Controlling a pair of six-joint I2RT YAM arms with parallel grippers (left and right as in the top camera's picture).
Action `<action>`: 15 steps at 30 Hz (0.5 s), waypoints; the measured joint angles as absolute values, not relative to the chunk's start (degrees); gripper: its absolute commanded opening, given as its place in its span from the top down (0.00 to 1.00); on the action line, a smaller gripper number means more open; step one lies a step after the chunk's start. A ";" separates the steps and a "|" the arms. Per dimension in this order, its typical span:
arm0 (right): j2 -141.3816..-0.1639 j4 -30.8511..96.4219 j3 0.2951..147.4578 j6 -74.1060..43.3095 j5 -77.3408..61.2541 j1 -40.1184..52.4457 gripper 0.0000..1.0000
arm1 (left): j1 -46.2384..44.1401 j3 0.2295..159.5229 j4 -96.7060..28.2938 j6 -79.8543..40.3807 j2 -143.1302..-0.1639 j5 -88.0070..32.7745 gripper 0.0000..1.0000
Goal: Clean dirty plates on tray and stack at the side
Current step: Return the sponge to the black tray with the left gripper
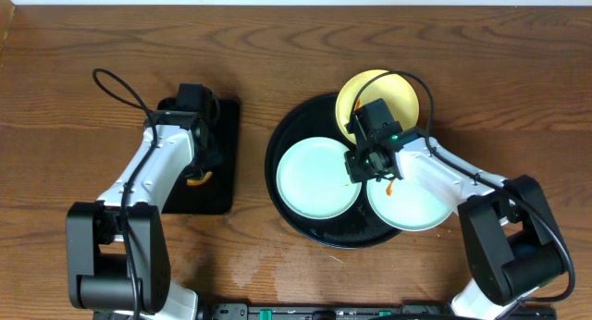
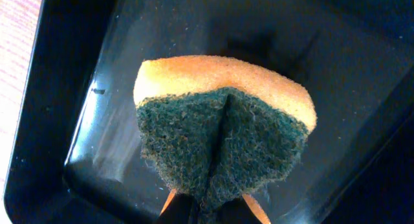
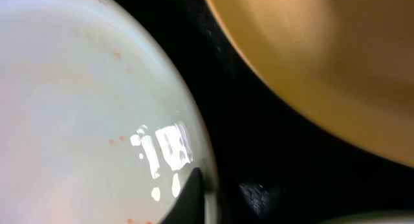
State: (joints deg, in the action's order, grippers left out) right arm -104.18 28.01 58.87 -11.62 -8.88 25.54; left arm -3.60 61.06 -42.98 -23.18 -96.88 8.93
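Your left tool (image 2: pixel 207 210) is clamped on a sponge (image 2: pixel 223 130), pinching the dark green scrub face into a fold with the orange foam behind it. Under that tool lies the small rectangular black tray (image 2: pixel 58 120), on the counter (image 1: pixel 277 43) apart from the round one. Your right tool (image 1: pixel 361 166) has its fingers together with a mint plate's rim between them, low over the round black tray (image 1: pixel 277 140). In its own camera one dark fingertip (image 3: pixel 192 197) sits right at that rim. That plate, flecked with faint orange specks, lies inside the tray just beside the tool. The yellow plate (image 1: pixel 379 93) sits just beyond the tool, overlapping the tray's far rim. The second mint plate (image 1: pixel 421 207) lies on the tool's other side, overhanging the rim, with an orange smear (image 1: pixel 392 186) close to the tool.
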 measured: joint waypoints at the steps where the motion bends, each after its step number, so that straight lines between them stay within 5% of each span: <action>1: -104.20 27.70 58.89 -11.51 -9.47 25.26 0.99 | -3.60 61.06 -42.76 -22.63 -96.88 8.95 0.84; 8: -104.16 27.90 58.94 -11.09 -11.35 24.32 0.99 | -3.60 61.06 -42.24 -20.69 -96.88 8.47 0.26; 15: -97.82 30.50 58.96 -8.23 -5.45 25.21 0.99 | -3.60 61.04 -42.24 -20.73 -96.88 8.08 0.19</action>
